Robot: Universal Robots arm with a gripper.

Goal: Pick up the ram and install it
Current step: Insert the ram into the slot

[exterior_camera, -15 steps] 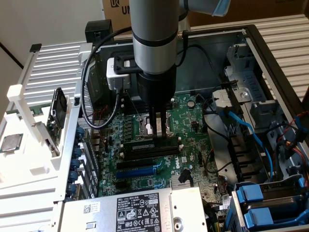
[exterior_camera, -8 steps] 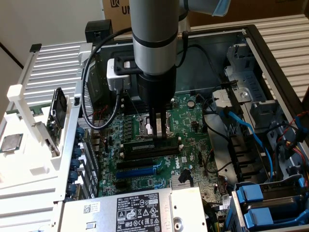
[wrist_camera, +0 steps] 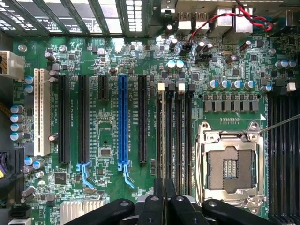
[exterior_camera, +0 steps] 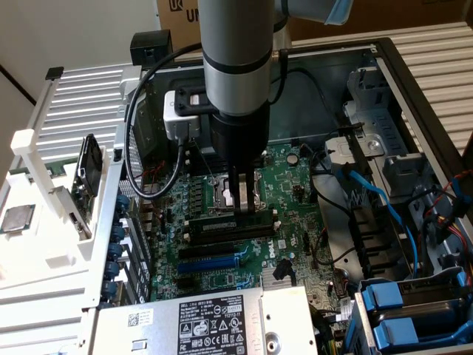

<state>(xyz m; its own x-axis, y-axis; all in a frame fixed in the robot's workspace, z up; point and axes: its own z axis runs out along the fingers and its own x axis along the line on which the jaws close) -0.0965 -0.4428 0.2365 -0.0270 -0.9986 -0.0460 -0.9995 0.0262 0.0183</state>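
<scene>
Gripper (exterior_camera: 240,207) low inside the open computer case (exterior_camera: 423,96), fingers pinched narrow on the top edge of the ram (exterior_camera: 222,226). That stick stands on edge along the memory slots (wrist_camera: 180,131) of the green board (exterior_camera: 292,185), just beside the silver processor socket (wrist_camera: 229,166).

pale wall (exterior_camera: 74,29), cardboard box (exterior_camera: 399,18) (printed lettering)

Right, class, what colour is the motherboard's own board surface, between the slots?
Green. The motherboard shows it best in the wrist view.
</scene>
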